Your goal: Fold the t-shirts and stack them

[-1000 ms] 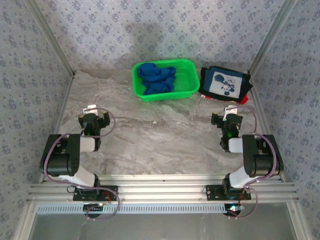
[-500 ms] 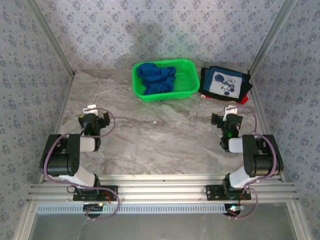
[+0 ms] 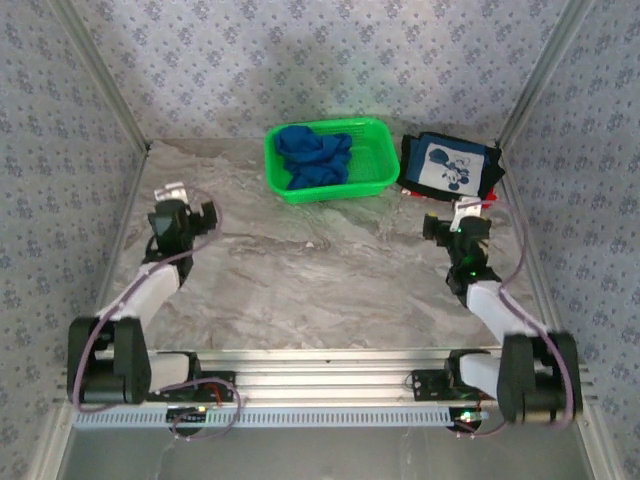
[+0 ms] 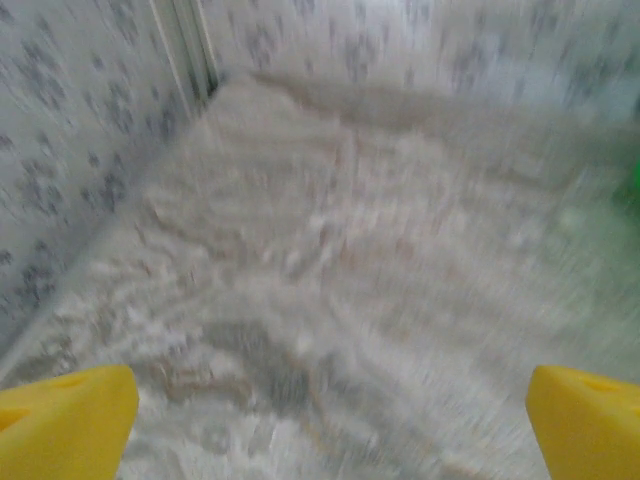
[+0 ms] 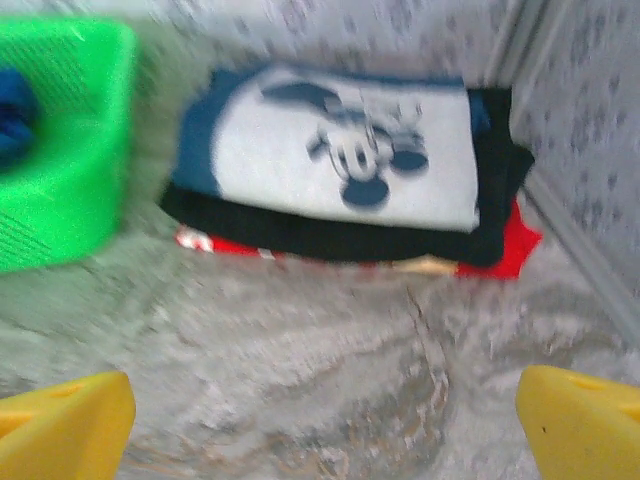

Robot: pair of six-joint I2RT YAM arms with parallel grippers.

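- Wide open and empty over the bare table [image 3: 320,280], near left: left gripper [image 3: 180,207].
- Crumpled in the green basket [image 3: 325,193], far centre: royal blue t-shirt [image 3: 312,156]; soft, light, likely best pinched at a raised fold.
- Folded, far right: navy t-shirt [image 3: 450,166] atop black and red t-shirts [image 5: 515,245].
- Wide open, holding nothing, just near that stack: right gripper [image 3: 458,224].

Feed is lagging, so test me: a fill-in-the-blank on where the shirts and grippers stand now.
The blue shirt lies crumpled inside the green ____.
The folded navy shirt rests on top of the ____.
The left gripper and right gripper are both ____, holding nothing.
Missing: basket; black shirt; open.
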